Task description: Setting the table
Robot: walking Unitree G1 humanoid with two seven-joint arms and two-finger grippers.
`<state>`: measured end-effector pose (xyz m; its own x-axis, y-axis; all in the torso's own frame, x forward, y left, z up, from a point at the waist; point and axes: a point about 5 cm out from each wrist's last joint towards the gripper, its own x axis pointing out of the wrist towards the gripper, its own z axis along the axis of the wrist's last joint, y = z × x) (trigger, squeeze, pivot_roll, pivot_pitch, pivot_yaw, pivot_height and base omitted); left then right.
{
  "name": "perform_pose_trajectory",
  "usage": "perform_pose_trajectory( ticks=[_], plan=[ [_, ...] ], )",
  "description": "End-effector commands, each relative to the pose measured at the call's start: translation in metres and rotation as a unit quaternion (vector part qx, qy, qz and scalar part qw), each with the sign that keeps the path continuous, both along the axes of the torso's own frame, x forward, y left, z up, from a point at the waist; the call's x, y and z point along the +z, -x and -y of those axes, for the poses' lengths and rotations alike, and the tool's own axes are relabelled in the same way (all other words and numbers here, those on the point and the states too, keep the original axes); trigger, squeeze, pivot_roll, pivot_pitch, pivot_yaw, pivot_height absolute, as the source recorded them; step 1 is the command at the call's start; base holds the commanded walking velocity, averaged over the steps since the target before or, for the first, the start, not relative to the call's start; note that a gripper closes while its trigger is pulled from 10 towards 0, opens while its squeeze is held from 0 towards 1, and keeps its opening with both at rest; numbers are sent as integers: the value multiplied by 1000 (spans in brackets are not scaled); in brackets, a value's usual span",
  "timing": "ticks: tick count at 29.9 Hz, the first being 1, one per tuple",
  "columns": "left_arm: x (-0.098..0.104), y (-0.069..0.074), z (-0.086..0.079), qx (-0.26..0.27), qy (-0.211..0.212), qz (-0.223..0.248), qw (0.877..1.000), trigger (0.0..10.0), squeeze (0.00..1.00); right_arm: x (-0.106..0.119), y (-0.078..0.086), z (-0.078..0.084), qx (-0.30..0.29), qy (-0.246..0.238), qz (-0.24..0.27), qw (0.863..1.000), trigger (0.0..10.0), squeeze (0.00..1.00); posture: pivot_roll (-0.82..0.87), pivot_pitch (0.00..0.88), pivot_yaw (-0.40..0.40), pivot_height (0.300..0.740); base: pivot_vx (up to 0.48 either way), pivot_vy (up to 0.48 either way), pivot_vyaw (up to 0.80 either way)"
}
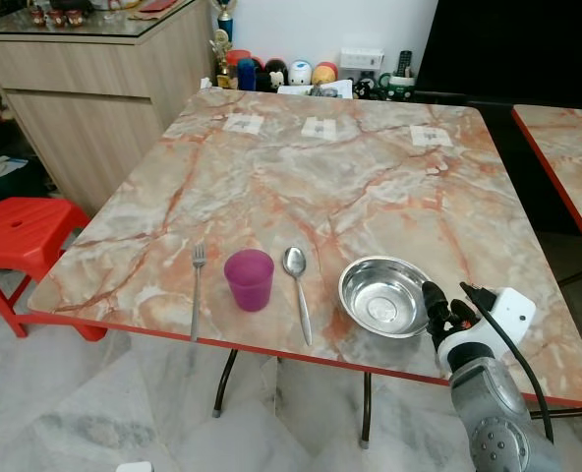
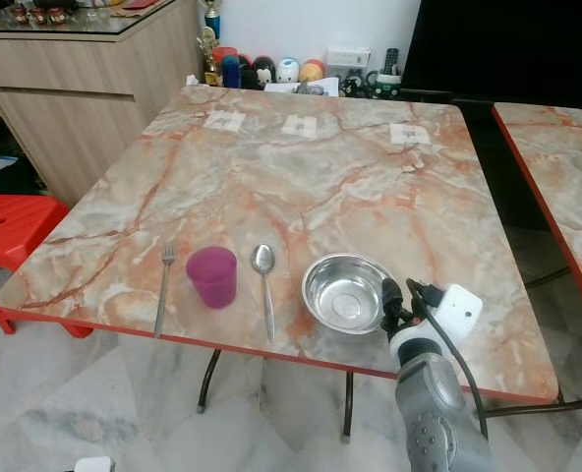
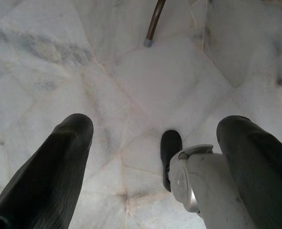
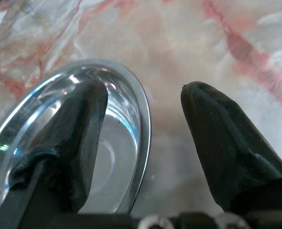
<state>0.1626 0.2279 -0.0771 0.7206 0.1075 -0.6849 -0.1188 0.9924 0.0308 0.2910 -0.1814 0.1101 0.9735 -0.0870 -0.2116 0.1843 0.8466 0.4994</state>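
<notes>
I see my right gripper at the steel bowl by the desk's near edge.
Its jaws are spread and straddle the bowl's right rim, one finger inside, the other outside on the marble, nothing clamped. Along that near edge, left of the bowl, lie a spoon, a purple cup and a fork. My left gripper hangs over the floor, jaws released.

Silver right arm reaches up from five o'clock, its white wrist tilted toward eleven, and the right gripper holds its two long black fingers apart. Left gripper hangs low at six o'clock, pointing down at a slant, black fingers spread wide.
</notes>
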Motion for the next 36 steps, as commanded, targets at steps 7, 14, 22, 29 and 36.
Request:
perform_pose_trajectory(
  ticks=[7,14,22,29,36],
  plan=[
    [-4,9,-4,7,-1,-20,1000,10000,0,-9,-6,-7,39,-25,-24,999,10000,0,8,131,-6,740,0,0,0],
    [-8,21,-8,14,0,-40,999,10000,0,-13,-9,-6,44,-20,-37,998,2471,0,6,137,-6,740,0,0,0],
    [-10,25,-9,17,1,-52,998,10000,0,-18,-9,-11,57,-23,-48,997,10000,0,10,140,-5,740,0,0,0],
    [-10,22,-9,19,-1,-61,998,10000,0,-18,-10,-10,51,-23,-46,997,0,0,13,140,-6,740,0,0,0],
    [-11,24,-10,20,-2,-68,997,10000,0,-15,-12,-12,52,-26,-37,998,0,0,13,138,-7,740,0,0,0]
  ],
)
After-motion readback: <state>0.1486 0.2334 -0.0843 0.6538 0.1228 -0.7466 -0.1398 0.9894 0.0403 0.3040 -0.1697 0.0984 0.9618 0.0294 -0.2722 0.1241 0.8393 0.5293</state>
